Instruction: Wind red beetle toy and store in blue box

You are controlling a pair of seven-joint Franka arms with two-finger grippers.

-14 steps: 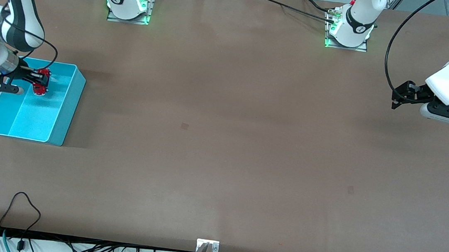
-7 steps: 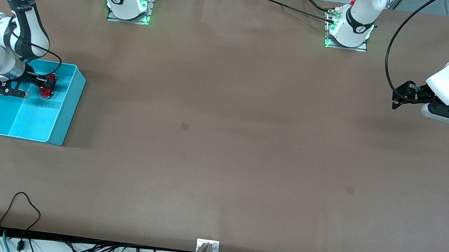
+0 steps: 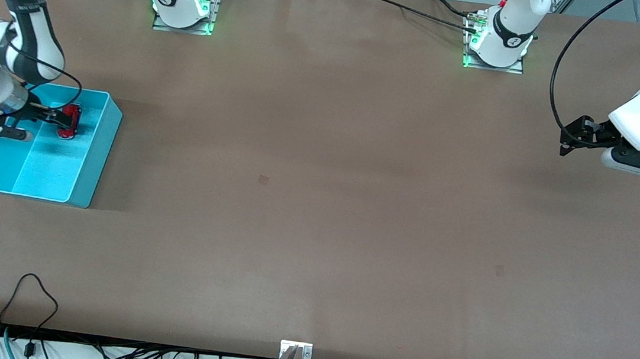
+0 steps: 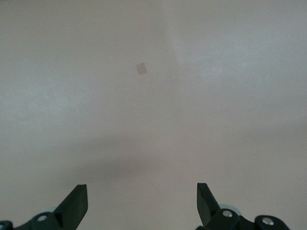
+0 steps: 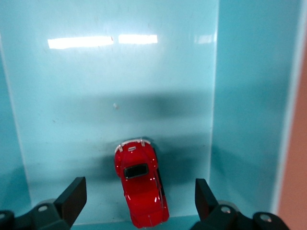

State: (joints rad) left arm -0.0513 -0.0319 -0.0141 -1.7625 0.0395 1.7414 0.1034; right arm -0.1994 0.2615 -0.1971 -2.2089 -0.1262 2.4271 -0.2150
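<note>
The red beetle toy (image 3: 69, 120) (image 5: 142, 196) lies on its wheels on the floor of the blue box (image 3: 93, 156) (image 5: 249, 96), in the part of the box farther from the front camera. My right gripper (image 3: 62, 118) (image 5: 138, 186) hangs open just above it. One finger stands on each side of the toy and neither touches it. My left gripper (image 3: 565, 140) (image 4: 140, 188) waits open over bare table at the left arm's end, with nothing between its fingers.
The blue box stands at the right arm's end of the brown table (image 3: 317, 203). A small dark patch (image 3: 263, 179) (image 4: 141, 68) marks the table's middle. Cables (image 3: 27, 303) trail over the table's near edge.
My right gripper has opened and let go of the red beetle toy, which now rests in the blue box. The left arm has barely moved.
</note>
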